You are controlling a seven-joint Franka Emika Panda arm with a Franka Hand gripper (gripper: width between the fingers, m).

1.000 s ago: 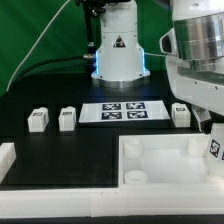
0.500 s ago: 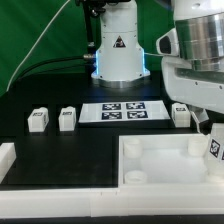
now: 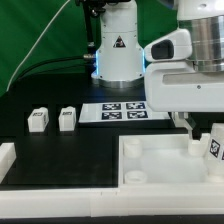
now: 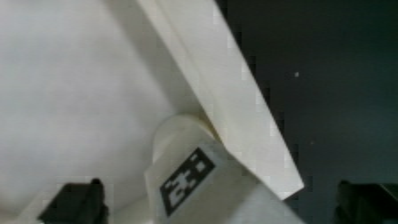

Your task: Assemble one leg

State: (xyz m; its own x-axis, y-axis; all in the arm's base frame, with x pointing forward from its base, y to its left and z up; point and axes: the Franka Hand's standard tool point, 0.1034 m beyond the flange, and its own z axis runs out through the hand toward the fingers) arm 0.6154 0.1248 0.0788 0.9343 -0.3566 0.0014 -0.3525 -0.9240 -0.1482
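**Jaws.** The gripper [image 4: 221,203] is wide open. Its two dark fingertips [image 4: 75,200] show at opposite edges of the wrist view, well apart. Nothing is clamped between them and nothing touches either one.

**Task item.** The leg [image 4: 192,176] is a small white block-shaped post with a rounded end. One face carries a black-and-white square tag. It lies within the span of the jaws, nearer one fingertip than the other and clear of both. It rests against the raised rim of the panel [image 4: 217,85], on the panel's inner side. Whether it sits in a socket cannot be told.

**Exterior view.** The gripper [image 3: 190,135] hangs over the near right corner of the panel [image 3: 150,139], a large white square tray-like part with round corner sockets. The leg [image 3: 214,146] stands at the panel's near corner on the exterior view's right, just beside the gripper, with its tag facing the camera.

**Surroundings.** The marker board [image 3: 122,110] lies flat on the black table [image 3: 60,160], just beyond the panel's far rim. A second leg [image 3: 38,120] and a third leg [image 3: 68,119] stand side by side on the table. Both are well apart from the panel, off its side on the exterior view's left.
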